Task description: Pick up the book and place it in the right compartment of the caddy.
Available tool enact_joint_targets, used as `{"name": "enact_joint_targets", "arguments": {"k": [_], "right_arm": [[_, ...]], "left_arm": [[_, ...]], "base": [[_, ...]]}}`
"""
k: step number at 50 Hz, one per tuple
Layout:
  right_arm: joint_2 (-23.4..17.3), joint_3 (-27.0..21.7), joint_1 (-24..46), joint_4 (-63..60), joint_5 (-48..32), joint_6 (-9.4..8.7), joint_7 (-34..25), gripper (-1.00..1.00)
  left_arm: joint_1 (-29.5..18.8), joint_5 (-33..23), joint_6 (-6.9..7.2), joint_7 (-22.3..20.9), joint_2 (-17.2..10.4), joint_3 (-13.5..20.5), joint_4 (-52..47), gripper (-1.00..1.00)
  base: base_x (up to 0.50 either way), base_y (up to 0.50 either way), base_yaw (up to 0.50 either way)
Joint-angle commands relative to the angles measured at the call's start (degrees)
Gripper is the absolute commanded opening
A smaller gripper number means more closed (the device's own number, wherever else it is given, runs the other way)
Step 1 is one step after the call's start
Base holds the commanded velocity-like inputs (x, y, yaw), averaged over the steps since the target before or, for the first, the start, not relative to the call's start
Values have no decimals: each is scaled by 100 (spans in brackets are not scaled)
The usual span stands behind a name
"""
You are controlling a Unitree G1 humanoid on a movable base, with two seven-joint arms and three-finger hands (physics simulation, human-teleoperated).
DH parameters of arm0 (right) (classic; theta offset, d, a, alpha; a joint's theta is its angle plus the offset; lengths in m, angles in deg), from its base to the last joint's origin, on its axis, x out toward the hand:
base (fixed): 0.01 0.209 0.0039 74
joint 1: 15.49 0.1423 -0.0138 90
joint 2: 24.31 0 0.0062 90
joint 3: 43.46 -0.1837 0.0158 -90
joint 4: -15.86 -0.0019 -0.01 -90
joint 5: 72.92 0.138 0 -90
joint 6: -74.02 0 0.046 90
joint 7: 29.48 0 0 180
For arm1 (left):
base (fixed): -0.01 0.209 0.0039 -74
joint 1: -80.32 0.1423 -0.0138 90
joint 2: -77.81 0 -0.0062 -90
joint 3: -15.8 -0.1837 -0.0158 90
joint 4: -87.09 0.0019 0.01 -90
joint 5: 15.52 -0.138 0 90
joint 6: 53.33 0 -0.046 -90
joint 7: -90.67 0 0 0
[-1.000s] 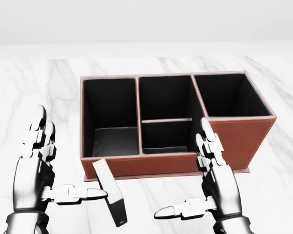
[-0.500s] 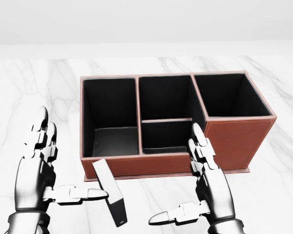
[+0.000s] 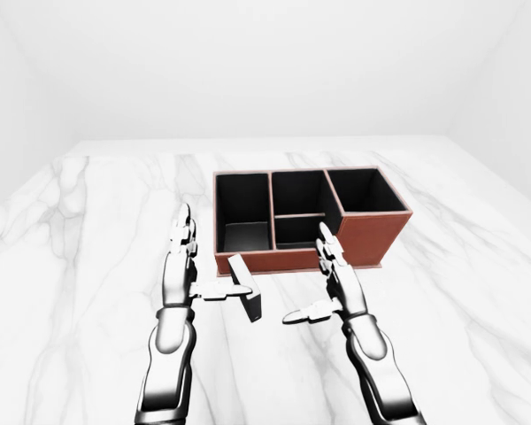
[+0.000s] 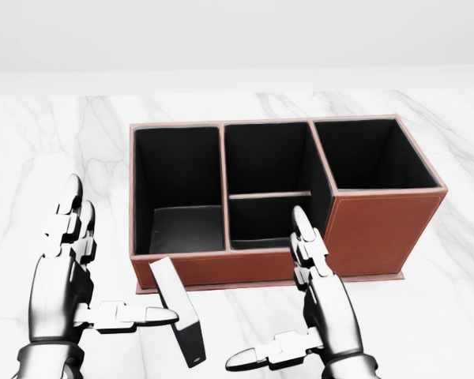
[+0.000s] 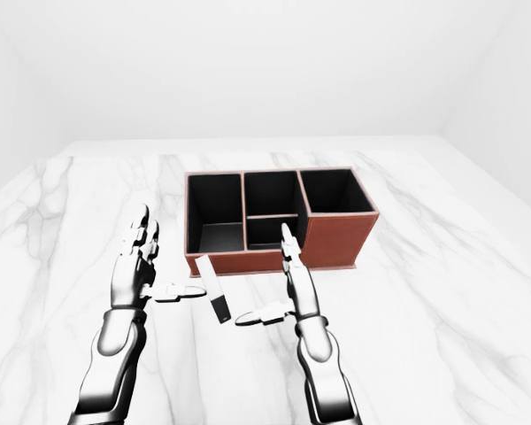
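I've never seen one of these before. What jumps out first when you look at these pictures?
Probably the reddish-brown caddy with its black compartments, sitting on a white marble table in the middle of the head view. Below it, two shiny metal hands reach in with fingers spread: the left hand and the right hand. Between them, a small dark book stands by the caddy's lower left wall, the left hand's thumb pointing at it.

Head view: set high, tilted steeply down, close in; the caddy [image 4: 284, 197] fills mid-frame, robot hands cut off at 6 o'clock. L-eye & R-eye views: same facing toward 12 o'clock, but wider and farther back, taking in the whole marble tabletop [image 3: 478, 292] and walls. All three share caddy and both arms; R-eye shows the caddy shifted toward 9 o'clock vs L-eye.
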Motion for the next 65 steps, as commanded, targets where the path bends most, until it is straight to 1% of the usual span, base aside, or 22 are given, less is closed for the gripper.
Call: {"name": "enact_joint_targets", "arguments": {"k": [1, 3, 5, 8, 10, 11, 13, 15, 16, 19, 40, 57, 65], "right_arm": [[53, 210, 106, -74, -126, -344, 51, 100], [60, 236, 131, 4, -150, -304, 68, 100], [52, 310, 96, -58, -209, -332, 59, 100], [65, 315, 127, -92, -175, -451, 47, 100], [66, 393, 130, -86, -246, -431, 47, 100], [70, 406, 143, -54, -283, -388, 73, 100], [89, 450, 160, -85, -308, -454, 69, 100], [95, 509, 164, -78, -369, -441, 85, 100], [108, 547, 165, -88, -393, -475, 90, 100], [130, 588, 214, -44, -436, -502, 108, 100], [359, 902, 515, 214, -555, -502, 238, 100], [455, 838, 700, 839, -582, -502, 245, 100], [488, 888, 701, 1067, -697, -502, 254, 100]], "left_arm": [[5, -24, 0, 8, -2, -3, 28, 100], [11, -22, 0, 8, 2, -6, -15, 100], [15, -32, 0, 5, 3, -17, -13, 100], [20, -34, 0, 6, 5, -19, -7, 100], [12, -34, 0, 10, 4, -15, 4, 100], [10, -36, 0, 9, 4, -17, 13, 100], [16, -45, 0, 12, 6, -23, -3, 100], [14, -46, 0, 15, 7, -24, -11, 100], [17, -49, 0, 17, 8, -27, -12, 100], [8, -43, 0, 16, 5, -21, 32, 100], [27, -27, 0, -3, 8, -26, 19, 100], [-6, -31, 0, 8, 10, -40, 81, 100], [-4, -20, 0, -4, 4, -30, 99, 100]], "base": [[0, 0, 0], [0, 0, 0], [0, 0, 0], [0, 0, 0], [0, 0, 0], [0, 0, 0], [0, 0, 0], [0, 0, 0], [0, 0, 0], [0, 0, 0], [0, 0, 0], [0, 0, 0], [0, 0, 0]]}}
